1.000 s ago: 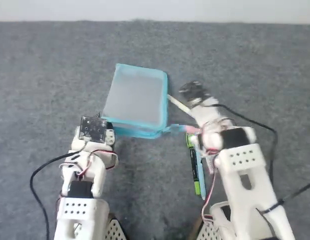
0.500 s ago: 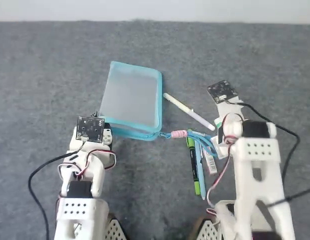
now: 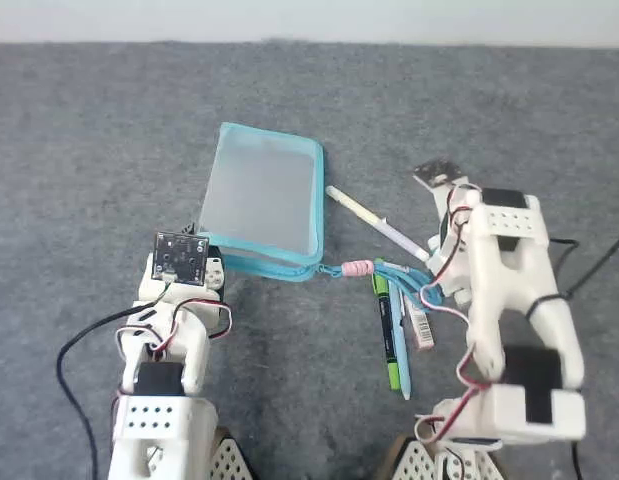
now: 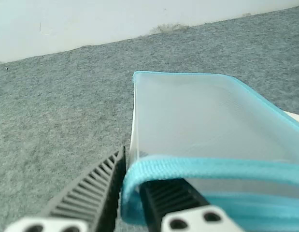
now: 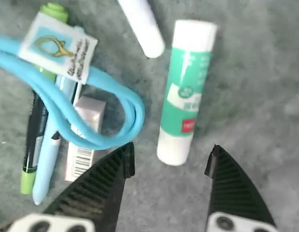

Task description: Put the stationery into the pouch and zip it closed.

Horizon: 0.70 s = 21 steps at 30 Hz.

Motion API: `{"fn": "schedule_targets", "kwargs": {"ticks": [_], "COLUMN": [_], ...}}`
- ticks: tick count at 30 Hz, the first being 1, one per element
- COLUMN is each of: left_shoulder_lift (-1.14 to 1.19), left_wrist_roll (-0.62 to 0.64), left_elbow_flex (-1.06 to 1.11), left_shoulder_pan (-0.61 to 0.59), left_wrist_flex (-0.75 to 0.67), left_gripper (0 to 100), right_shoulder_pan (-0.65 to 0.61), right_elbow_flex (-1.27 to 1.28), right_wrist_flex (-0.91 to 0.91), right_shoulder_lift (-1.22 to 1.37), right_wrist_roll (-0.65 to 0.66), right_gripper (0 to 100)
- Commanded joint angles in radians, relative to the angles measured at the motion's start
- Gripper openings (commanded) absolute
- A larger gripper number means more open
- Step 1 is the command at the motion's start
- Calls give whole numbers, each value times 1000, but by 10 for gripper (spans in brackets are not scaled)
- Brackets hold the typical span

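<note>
— Can any wording be made out?
— None legibly. The glue stick [image 5: 184,96] carries a green-and-white label with small print and a red patch. The paper tag [image 5: 57,46] on the blue cord [image 5: 118,135] shows a looped drawing beside tiny lines.
— Numbers?
— A barcode on the small white box [image 5: 82,145], its digits too small to read.
</note>
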Motion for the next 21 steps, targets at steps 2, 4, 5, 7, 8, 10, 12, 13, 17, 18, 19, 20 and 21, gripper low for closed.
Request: {"fn": "schedule_targets", "kwargs": {"ticks": [2, 4, 5, 7, 8, 10, 12, 13, 17, 18, 19, 20, 21], "left_shoulder_lift": [5, 5, 5, 5, 5, 5, 5, 5, 5, 5, 5, 5, 5], "left_wrist_roll": [3, 3, 3, 3, 3, 3, 3, 3, 3, 3, 3, 3, 3], "left_elbow_flex": [-18, -16, -16, -16, -16, -16, -16, -16, -16, -16, -16, -16, -16], "left_shoulder_pan": [-8, -8, -5, -3, -3, -5, -3, -3, -3, -3, -3, -3, -3], "left_wrist_flex": [2, 2, 2, 2, 2, 0, 0, 0, 0, 0, 0, 0, 0], "left_gripper": [12, 12, 12, 12, 12, 12, 12, 12, 12, 12, 12, 12, 12], "right_shoulder_pan": [15, 16, 16, 15, 15, 15, 16, 16, 16, 16, 16, 16, 16], "right_elbow_flex": [-48, -48, -48, -54, -54, -54, -54, -54, -55, -57, -58, -60, -60], "right_wrist_flex": [-56, -67, -70, -70, -70, -70, -65, -62, -54, -41, -22, 2, 24], "right_shoulder_lift": [53, 81, 91, 107, 108, 108, 108, 108, 102, 87, 58, 16, -36], "right_wrist_roll": [23, 23, 23, 23, 23, 23, 21, 21, 6, -17, -34, -46, -58], "right_gripper": [226, 215, 191, 125, 87, 24, 7, 13, 6, 6, 6, 6, 6]}}
